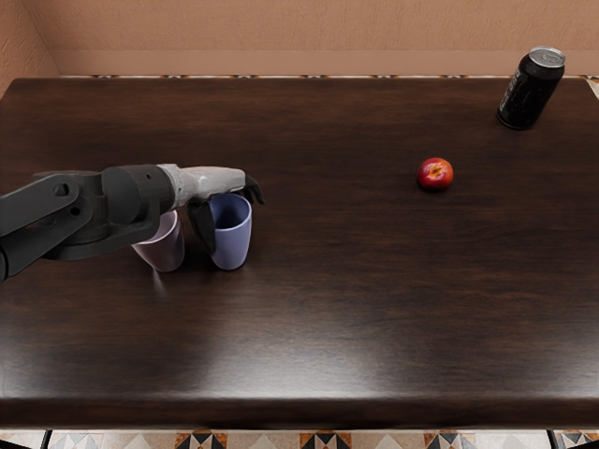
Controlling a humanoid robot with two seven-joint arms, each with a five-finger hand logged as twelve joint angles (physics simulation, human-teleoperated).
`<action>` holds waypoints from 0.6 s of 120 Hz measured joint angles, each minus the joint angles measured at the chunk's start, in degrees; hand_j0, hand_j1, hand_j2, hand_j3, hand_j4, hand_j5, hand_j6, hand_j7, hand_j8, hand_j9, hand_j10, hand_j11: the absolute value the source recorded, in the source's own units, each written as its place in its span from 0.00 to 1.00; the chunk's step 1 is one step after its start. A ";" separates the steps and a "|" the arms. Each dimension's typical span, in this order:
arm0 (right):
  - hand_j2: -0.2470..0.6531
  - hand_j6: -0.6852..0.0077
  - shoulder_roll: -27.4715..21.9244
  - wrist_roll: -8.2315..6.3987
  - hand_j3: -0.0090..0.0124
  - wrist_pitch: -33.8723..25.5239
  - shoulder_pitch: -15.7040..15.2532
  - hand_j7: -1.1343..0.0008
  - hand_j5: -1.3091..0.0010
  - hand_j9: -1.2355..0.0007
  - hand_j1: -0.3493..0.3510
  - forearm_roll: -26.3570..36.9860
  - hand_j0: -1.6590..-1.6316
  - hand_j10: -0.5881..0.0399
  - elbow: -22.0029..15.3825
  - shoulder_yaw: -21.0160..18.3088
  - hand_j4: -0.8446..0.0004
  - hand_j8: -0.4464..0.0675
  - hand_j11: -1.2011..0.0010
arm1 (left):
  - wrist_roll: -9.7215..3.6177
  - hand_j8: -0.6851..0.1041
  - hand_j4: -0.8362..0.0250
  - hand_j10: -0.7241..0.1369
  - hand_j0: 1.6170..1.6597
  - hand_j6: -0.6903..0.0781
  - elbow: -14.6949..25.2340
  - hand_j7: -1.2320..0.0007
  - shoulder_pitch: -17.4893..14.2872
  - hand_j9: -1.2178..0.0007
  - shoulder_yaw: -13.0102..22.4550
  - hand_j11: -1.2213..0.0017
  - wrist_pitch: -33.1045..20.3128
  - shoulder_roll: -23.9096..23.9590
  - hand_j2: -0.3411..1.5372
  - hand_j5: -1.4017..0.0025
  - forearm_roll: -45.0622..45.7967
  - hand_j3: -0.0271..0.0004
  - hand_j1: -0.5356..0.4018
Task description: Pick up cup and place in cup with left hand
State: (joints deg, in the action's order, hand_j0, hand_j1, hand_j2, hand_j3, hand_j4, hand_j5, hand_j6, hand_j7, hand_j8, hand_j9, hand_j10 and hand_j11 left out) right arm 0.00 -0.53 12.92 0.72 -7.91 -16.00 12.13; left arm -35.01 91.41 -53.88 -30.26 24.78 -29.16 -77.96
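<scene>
Head view: left hand (213,185) at the blue cup's (234,241) rim; whether it grips or is released, cannot tell. Pink cup (166,253) just beside, below the wrist, on the counter (374,318). Cups unnested; probably left: secure, lift, lower in.
</scene>
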 joint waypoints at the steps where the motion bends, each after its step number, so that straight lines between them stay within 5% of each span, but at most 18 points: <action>1: 0.27 0.99 0.00 0.00 0.42 0.00 0.00 1.00 1.00 1.00 0.00 0.00 0.04 0.94 0.00 0.00 1.00 0.87 1.00 | 0.00 0.46 0.60 0.47 0.96 0.48 0.00 0.66 0.00 0.66 0.00 0.66 0.01 0.03 0.24 0.70 -0.01 0.99 0.46; 48: 0.27 0.99 0.00 0.00 0.42 0.00 0.00 1.00 1.00 1.00 0.00 0.00 0.04 0.94 0.00 0.00 1.00 0.87 1.00 | 0.01 0.46 0.48 0.36 0.91 0.44 0.00 0.55 -0.18 0.54 -0.04 0.54 0.14 -0.58 0.21 0.60 0.20 0.99 0.49; 72: 0.27 0.99 0.00 0.00 0.42 0.00 0.00 1.00 1.00 1.00 0.00 0.00 0.04 0.94 0.00 0.00 1.00 0.87 1.00 | 0.00 0.47 0.45 0.33 0.89 0.46 0.01 0.50 -5.69 0.50 -0.23 0.50 0.66 -4.05 0.20 0.56 2.60 0.99 0.49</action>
State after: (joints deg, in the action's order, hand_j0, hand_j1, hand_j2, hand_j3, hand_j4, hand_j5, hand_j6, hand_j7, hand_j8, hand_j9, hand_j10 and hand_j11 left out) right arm 0.00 -0.53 12.92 0.72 -7.91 -16.00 12.13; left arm -35.00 91.42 -59.57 -30.50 25.44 -33.21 -75.36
